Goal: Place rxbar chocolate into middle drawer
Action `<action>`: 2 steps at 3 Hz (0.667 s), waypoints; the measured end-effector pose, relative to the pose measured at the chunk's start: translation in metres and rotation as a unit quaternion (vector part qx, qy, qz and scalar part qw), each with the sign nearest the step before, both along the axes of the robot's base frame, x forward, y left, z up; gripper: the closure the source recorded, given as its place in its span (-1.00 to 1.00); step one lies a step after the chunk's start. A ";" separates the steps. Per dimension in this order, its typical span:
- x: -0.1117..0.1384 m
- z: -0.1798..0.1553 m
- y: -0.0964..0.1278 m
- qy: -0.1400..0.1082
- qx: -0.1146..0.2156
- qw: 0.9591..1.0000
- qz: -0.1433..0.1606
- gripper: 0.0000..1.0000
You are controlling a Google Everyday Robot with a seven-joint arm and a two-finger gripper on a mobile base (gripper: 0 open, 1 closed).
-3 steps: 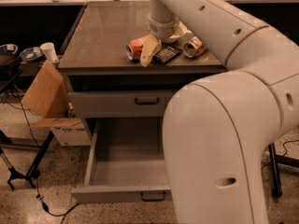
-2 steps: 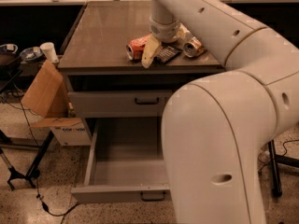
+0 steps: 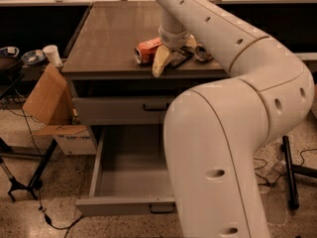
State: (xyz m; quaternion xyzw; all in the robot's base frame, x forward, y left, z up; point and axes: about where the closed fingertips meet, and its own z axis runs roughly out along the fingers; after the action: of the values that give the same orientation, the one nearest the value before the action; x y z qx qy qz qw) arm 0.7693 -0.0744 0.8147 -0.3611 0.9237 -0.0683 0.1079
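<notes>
Black rxbar chocolate [image 3: 181, 58] lying diagonally, claw [image 3: 166, 61] beside it

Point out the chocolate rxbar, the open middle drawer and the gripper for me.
rxbar chocolate [image 3: 181, 57], camera view, on its dark wrapper.
middle drawer [image 3: 130, 181], camera view, on its bare inside floor.
gripper [image 3: 165, 63], camera view, on its pale tip, right beside the rxbar chocolate.
</notes>
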 end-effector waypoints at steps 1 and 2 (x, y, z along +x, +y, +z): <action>0.003 -0.003 0.000 0.002 0.001 1.000 0.007 -1.00; 0.005 -0.003 0.000 0.003 0.002 1.000 0.015 -0.71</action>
State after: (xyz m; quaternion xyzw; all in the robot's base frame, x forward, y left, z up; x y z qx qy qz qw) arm 0.7741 -0.0744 0.8121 -0.3753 0.9185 -0.0638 0.1070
